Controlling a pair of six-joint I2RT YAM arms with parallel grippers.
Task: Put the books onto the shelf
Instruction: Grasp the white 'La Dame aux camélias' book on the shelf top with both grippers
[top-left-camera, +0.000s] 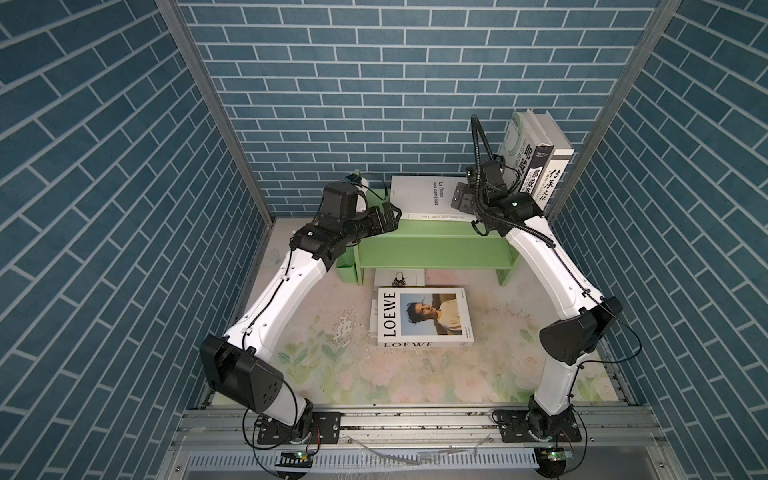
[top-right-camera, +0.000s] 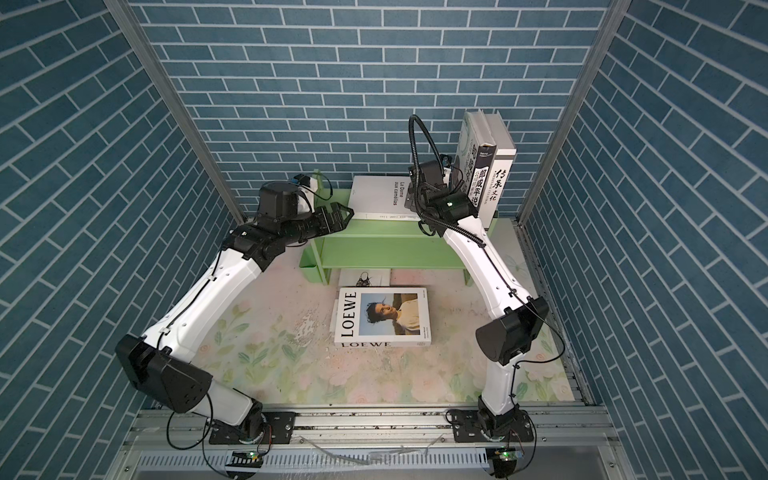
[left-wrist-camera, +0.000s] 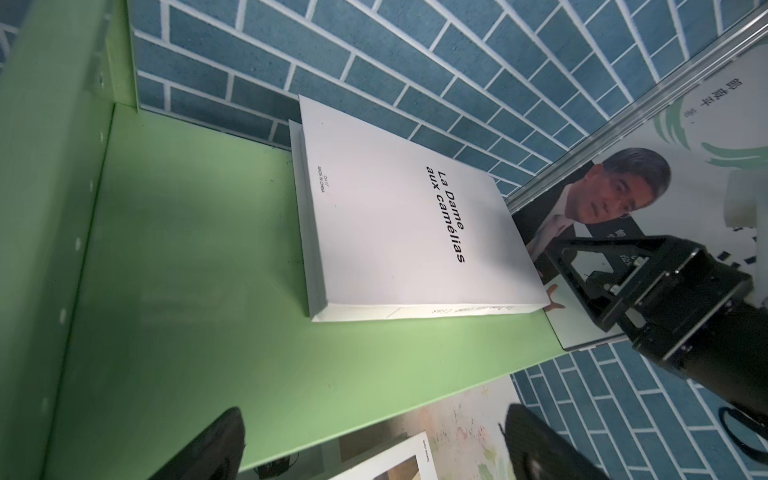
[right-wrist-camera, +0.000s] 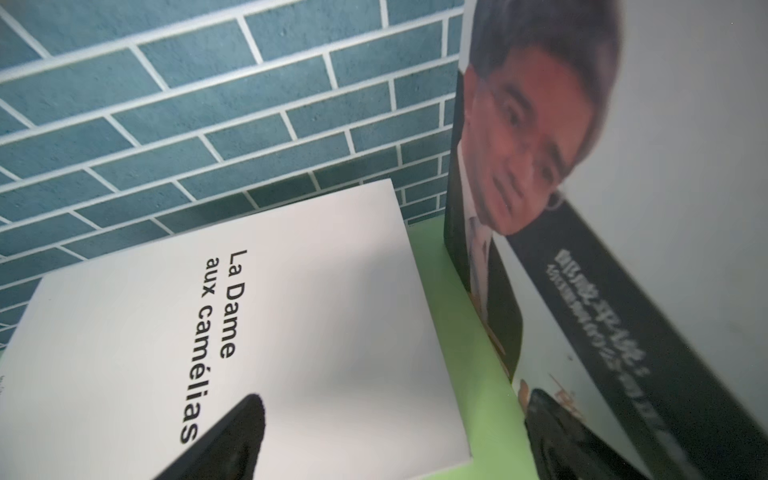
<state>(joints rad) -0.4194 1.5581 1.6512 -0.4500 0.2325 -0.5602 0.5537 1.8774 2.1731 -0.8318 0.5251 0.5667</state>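
White book (top-left-camera: 419, 195) lay flat on the green shelf (top-left-camera: 432, 249), with upright books (top-left-camera: 536, 166) at its right end. Left gripper (top-left-camera: 395, 214) sat at the flat book's left corner, and right gripper (top-left-camera: 459, 196) at its right edge. LOEWE book (top-left-camera: 424, 318) lay flat on the table (top-left-camera: 316, 332) in front.

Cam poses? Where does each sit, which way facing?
Top views: high at the front, looking down toward the back wall; green shelf, left arm and right arm in full.
Left wrist: on the left arm, looking along the shelf top at the white book; left tool tips, right tool beyond.
Right wrist: on the right arm, over the white book, facing the portrait book; own tool tips.
Shared: both wrist views show both books.
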